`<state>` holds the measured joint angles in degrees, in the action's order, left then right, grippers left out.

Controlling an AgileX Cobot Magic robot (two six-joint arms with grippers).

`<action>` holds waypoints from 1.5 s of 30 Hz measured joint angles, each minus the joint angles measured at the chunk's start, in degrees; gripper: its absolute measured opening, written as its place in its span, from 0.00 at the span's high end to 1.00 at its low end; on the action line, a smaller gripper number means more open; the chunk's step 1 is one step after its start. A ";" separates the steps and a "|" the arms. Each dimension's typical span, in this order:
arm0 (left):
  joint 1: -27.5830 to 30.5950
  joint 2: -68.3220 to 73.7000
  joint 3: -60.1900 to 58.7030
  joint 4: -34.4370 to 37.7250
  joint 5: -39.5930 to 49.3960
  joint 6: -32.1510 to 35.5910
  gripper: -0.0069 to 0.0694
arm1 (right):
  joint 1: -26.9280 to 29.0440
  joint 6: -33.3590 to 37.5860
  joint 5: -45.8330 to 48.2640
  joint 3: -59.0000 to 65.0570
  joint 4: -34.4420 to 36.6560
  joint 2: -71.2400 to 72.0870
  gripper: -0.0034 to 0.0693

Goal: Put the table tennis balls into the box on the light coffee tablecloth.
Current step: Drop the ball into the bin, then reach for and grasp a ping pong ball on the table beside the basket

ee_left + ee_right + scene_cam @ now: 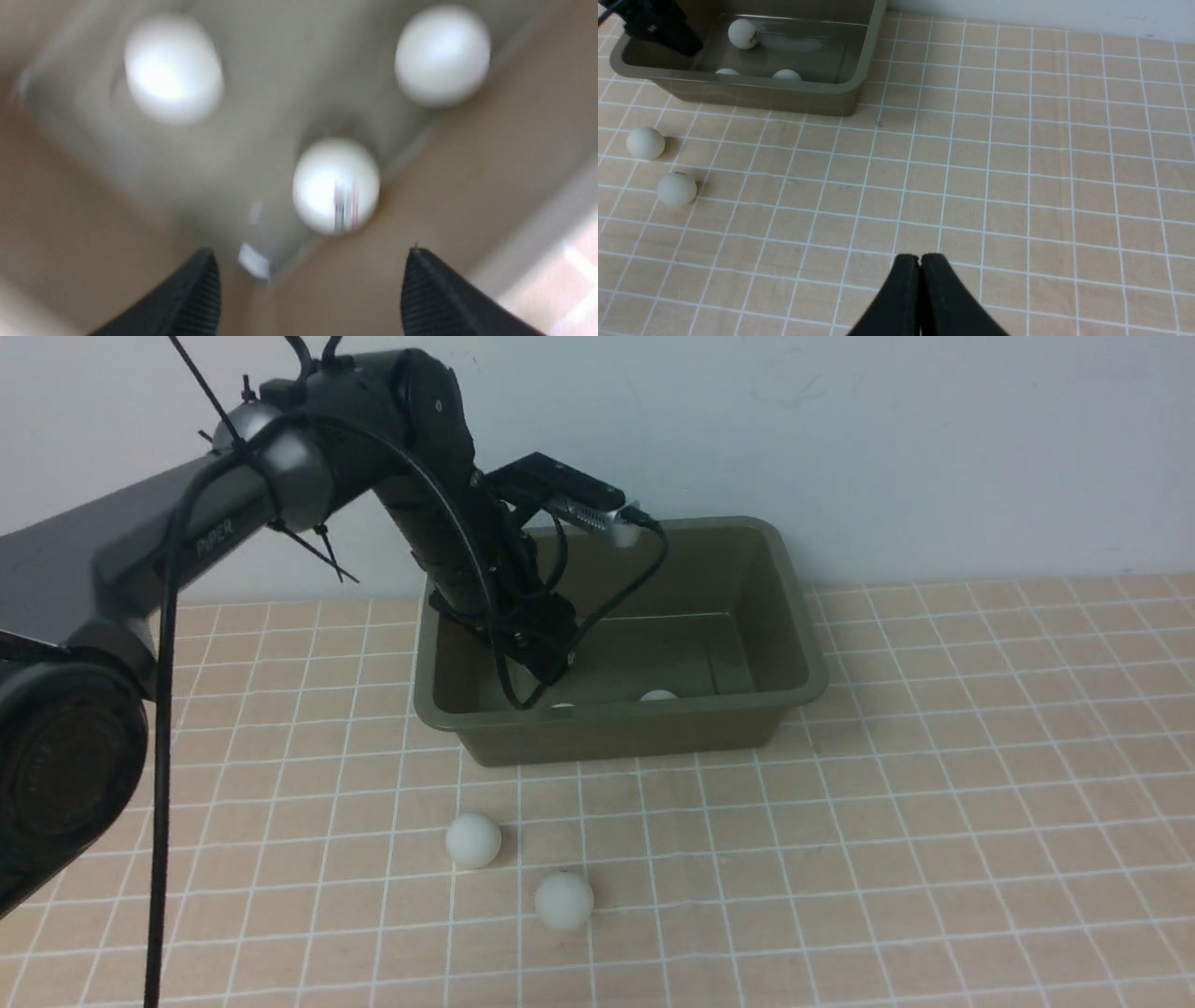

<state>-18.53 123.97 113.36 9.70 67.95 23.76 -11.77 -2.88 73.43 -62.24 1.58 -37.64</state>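
L tool (310,254) wide-spread, empty, inside box (616,733); R tool (920,259) fully closed, empty. 3 table tennis balls (336,186) in box, 2 loose balls (473,841) on tablecloth (934,803) nearby. Likely light, smooth, roll-prone: pinch across middle, gently.

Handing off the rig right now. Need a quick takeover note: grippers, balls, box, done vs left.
Left gripper: open, empty, reaching down inside the olive-green rectangular plastic box.
Right gripper: shut, empty, over the light tan grid-lined tablecloth, well away from the box.
Done: three small white plastic table tennis balls lie on the box floor.
Left: two more white balls sit on the cloth just in front of the box, close to each other. Both need picking up and dropping in.
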 joint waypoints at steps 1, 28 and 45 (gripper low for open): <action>0.00 -0.07 0.00 0.00 0.00 -0.38 0.37 | 0.00 0.00 0.00 0.00 0.00 0.00 0.98; 0.00 -26.90 -44.01 6.66 -13.10 -2.49 0.52 | 0.00 0.00 0.00 0.02 -0.34 0.00 0.98; 0.00 -20.04 -44.22 9.96 -25.51 8.88 0.32 | 0.00 0.00 0.00 0.02 4.71 0.00 0.98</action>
<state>-18.53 103.93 69.14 19.66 42.44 32.64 -11.77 -2.88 73.43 -62.22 6.29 -37.64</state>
